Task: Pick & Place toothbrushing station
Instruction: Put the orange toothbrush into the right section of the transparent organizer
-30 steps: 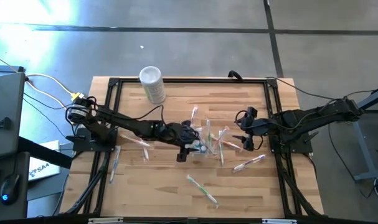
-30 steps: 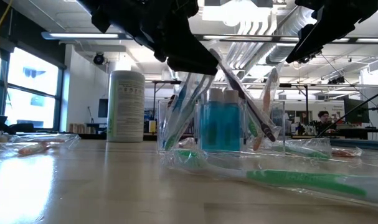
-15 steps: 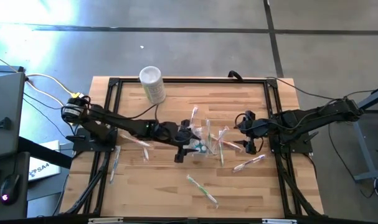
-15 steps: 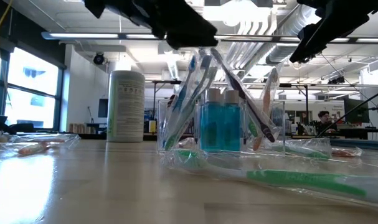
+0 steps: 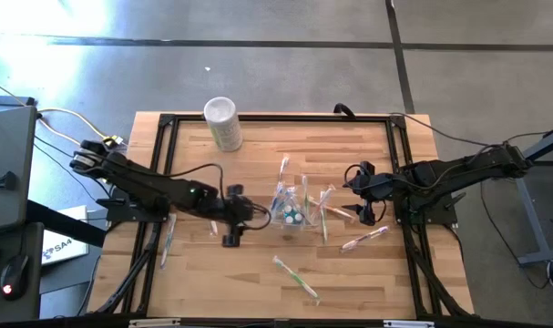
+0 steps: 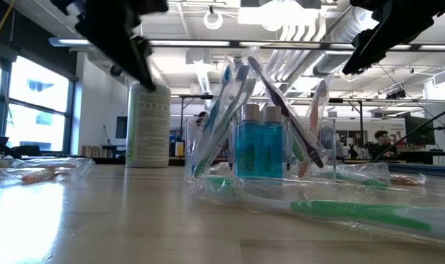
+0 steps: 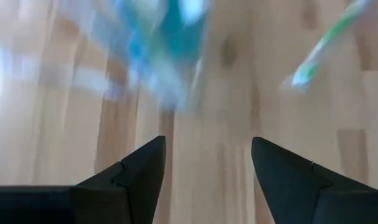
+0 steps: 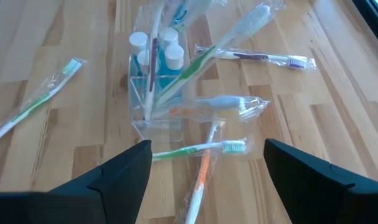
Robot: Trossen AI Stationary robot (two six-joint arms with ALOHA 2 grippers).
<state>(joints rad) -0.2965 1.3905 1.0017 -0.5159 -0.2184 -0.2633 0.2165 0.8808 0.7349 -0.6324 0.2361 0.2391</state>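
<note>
The small clear cup (image 5: 292,212) stands at the table's middle, also in the low view (image 6: 262,150) and the right wrist view (image 8: 152,81). Teal bottles (image 8: 156,57) with white caps stand upright in it. Several wrapped toothbrushes (image 6: 226,110) lean in it, heads up. My left gripper (image 5: 250,216) hangs open to the cup's left and clear of it, nothing between its fingers (image 7: 207,143). My right gripper (image 5: 353,196) waits open to the cup's right (image 8: 207,146).
A tall white cylinder (image 5: 222,122) stands at the far left. Loose wrapped toothbrushes lie flat on the wood: a green one (image 5: 296,276) toward the near edge, one (image 5: 365,239) near my right gripper, several (image 8: 204,149) beside the cup, others (image 5: 167,239) at the left.
My left gripper has drawn back from above the cup toward the table's left edge, keeping about the same height and tipping less steeply downward, its fingers staying open. The cup and the brushes leaning in it have kept their place.
</note>
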